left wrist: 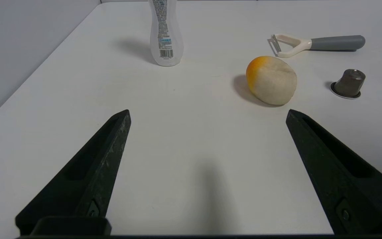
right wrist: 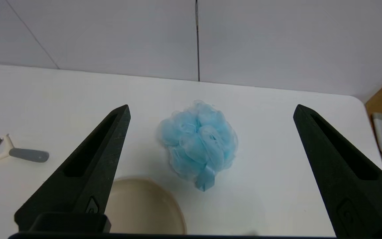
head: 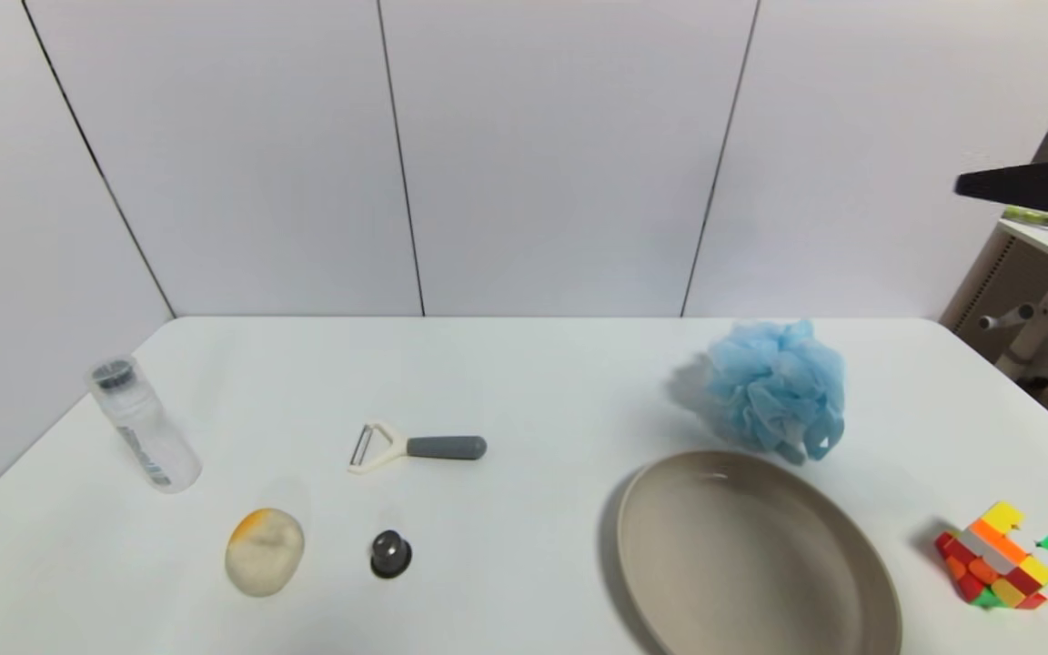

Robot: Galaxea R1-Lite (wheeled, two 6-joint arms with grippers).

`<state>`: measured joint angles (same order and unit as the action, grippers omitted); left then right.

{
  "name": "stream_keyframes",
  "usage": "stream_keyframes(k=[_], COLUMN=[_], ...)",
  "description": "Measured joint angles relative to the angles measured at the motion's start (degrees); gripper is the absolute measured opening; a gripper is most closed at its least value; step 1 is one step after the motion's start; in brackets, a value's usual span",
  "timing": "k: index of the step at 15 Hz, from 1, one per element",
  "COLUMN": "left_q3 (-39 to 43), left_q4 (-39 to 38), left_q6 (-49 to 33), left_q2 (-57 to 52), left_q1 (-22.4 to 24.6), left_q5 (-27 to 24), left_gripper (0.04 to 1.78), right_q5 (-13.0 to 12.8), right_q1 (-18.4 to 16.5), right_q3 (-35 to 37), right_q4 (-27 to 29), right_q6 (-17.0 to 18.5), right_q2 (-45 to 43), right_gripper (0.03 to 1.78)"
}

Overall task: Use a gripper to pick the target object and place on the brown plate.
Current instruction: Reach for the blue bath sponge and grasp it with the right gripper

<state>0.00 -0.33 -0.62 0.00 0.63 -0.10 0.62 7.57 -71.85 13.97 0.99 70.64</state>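
The light blue mesh bath pouf (head: 776, 386) sits on the white table at the back right, its ribbon loop toward the front. The beige-tan plate (head: 670, 582) lies empty just in front of it. Only my right gripper shows in the head view. In the right wrist view my right gripper (right wrist: 211, 111) is open and empty above the table, with the pouf (right wrist: 198, 142) ahead between its fingers and part of the plate (right wrist: 144, 209) near. My left gripper (left wrist: 208, 114) is open and empty over the left side of the table.
A clear bottle (head: 140, 423), a peeler with a grey handle (head: 419, 447), a yellow-white stone-like lump (head: 265, 550) and a small dark capsule (head: 390, 552) lie at the left. A multicoloured puzzle cube (head: 1002, 557) stands right of the plate. A desk stands beyond the table's right edge.
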Motion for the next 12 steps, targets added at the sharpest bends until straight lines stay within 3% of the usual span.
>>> stream_keyframes(k=[6,12], left_q3=[0.0,0.0], left_q4=[0.0,0.0], left_q6=[0.0,0.0], left_q2=[0.0,0.0], left_q1=[0.0,0.0], left_q5=[0.0,0.0], left_gripper=[1.69,1.69], right_q5=[1.5,1.7], right_q1=[-0.4,-0.1], right_q3=[-17.6,-29.8], right_q4=[20.5,28.9], right_q6=[-4.1,-8.4], right_q2=[21.6,37.5], right_gripper=[1.7,1.7])
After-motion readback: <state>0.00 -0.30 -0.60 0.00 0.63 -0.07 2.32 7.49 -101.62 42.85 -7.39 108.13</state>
